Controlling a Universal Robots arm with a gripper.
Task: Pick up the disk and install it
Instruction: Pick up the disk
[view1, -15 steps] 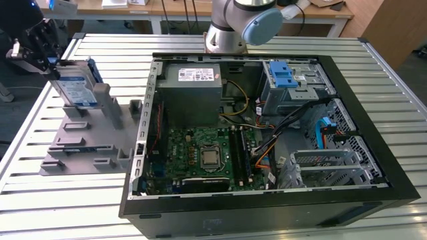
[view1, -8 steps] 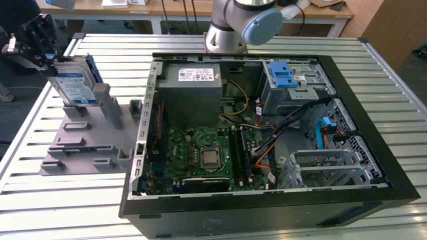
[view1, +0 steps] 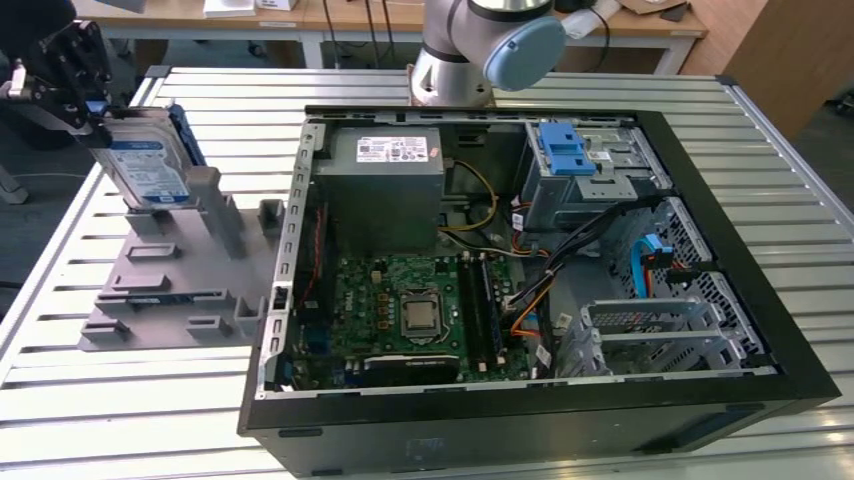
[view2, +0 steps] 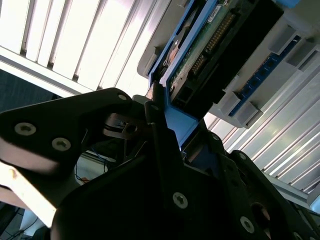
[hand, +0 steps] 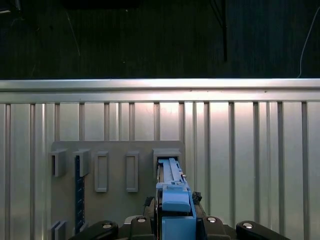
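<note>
The disk (view1: 144, 165), silver with a white-and-blue label and blue rails, stands on edge in a slot of the grey holder plate (view1: 174, 285) at the exterior view's left. My gripper (view1: 94, 112) is at its upper end, shut on the blue rail. In the first wrist view the blue rail of the disk (hand: 174, 192) runs between my black fingers (hand: 154, 212) down into the holder's slot. The second wrist view shows the disk's (view2: 215, 45) circuit-board underside and my gripper (view2: 172, 127) clamped on its blue end.
An open computer case (view1: 747, 330) lies on the slatted metal table (view1: 801, 190), to the exterior view's right of the holder. Inside are a grey power-supply box (view1: 387, 185), a motherboard (view1: 414, 310), loose cables and a grey cage with blue tabs (view1: 587, 165). The arm's base (view1: 461, 60) stands behind the case.
</note>
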